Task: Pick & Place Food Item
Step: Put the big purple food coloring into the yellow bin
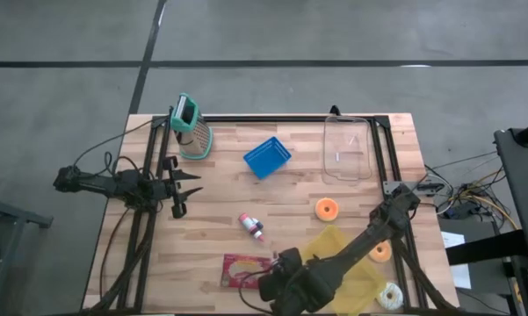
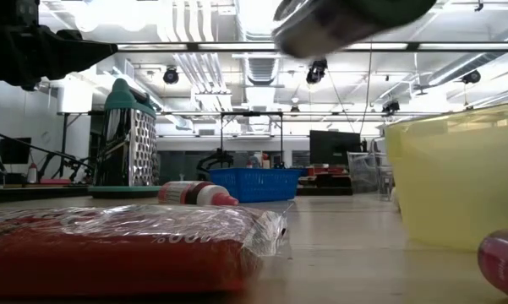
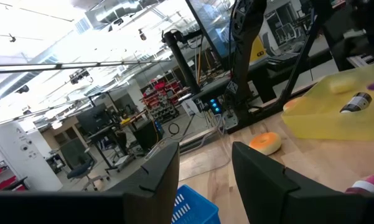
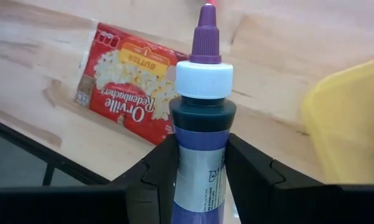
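Right wrist view shows the right gripper point(image 4: 202, 165) with its two dark fingers closed on a small purple squeeze bottle with a white collar and a purple nozzle point(image 4: 202, 118), which stands upright between them, nozzle pointing away from the wrist. Below it lies a red plastic-wrapped popcorn packet point(image 4: 132, 74) flat on the wooden table point(image 4: 37, 37), and the rim of a yellow plastic bin point(image 4: 355, 118) is just beside. In the high view this gripper point(image 1: 285, 279) hangs over the near edge of the table, between the packet point(image 1: 243, 269) and the yellow bin point(image 1: 338, 254); the bottle seems lifted clear of the table, probably to be carried to a container, though which one cannot be told. The blue plastic basket point(image 1: 267, 157) and the clear plastic tub point(image 1: 347, 147) stand well apart at the far side. A small red bottle with a white cap point(image 1: 251, 226) lies on its side near the middle. The left gripper point(image 1: 183, 186) waits at the left side with its jaws apart, holding nothing.
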Controlling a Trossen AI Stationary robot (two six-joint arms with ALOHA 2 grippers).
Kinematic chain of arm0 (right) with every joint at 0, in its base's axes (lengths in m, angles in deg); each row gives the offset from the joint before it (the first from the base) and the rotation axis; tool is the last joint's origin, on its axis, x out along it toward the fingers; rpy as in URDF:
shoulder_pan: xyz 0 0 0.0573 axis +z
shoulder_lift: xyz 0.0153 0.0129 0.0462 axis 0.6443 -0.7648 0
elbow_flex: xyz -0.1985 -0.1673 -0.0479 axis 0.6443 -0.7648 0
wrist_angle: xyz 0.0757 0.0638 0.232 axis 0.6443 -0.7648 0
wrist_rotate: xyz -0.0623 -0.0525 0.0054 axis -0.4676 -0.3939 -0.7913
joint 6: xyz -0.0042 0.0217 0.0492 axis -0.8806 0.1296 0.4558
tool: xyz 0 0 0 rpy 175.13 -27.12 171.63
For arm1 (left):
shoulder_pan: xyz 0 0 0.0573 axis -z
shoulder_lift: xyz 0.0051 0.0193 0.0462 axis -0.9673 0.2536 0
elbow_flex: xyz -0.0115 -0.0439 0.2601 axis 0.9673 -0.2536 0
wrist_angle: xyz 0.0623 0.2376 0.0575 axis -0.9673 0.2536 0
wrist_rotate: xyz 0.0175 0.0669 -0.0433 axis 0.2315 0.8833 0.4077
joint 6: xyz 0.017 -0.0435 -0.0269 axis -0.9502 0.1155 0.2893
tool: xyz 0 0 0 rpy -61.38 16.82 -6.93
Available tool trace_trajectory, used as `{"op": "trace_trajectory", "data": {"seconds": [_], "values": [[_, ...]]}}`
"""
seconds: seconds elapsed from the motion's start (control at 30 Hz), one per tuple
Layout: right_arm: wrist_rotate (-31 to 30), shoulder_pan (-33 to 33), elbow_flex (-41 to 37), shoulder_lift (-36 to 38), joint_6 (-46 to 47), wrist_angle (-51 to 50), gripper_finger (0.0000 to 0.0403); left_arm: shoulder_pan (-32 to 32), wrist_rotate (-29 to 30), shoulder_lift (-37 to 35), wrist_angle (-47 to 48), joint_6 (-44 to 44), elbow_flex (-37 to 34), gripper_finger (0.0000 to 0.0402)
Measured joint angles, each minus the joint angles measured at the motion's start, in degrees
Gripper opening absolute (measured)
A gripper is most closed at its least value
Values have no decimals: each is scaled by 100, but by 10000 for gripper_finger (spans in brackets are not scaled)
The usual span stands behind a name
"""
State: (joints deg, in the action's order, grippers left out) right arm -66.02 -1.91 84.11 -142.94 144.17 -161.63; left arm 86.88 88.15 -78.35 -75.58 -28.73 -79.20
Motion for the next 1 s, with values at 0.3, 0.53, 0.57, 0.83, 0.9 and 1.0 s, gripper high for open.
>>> {"op": "trace_trajectory", "data": {"seconds": [0.3,0.53,0.57,0.83,0.9,1.0], "values": [[-424,323,523,11,837,-1284,116,1,0,0,1,0,-1,152],[-431,556,520,29,1839,-1757,116,-1,-1,0,-1,-2,-1,151],[-430,590,518,32,1915,-1753,117,0,-1,0,1,-2,-1,152],[-405,764,472,147,2127,-1757,113,-1,-2,0,0,0,0,152],[-403,771,419,218,1939,-1762,114,-1,-1,0,-1,-1,-1,152],[-403,769,346,344,1598,-1759,116,0,-1,1,-1,-1,0,152]]}}
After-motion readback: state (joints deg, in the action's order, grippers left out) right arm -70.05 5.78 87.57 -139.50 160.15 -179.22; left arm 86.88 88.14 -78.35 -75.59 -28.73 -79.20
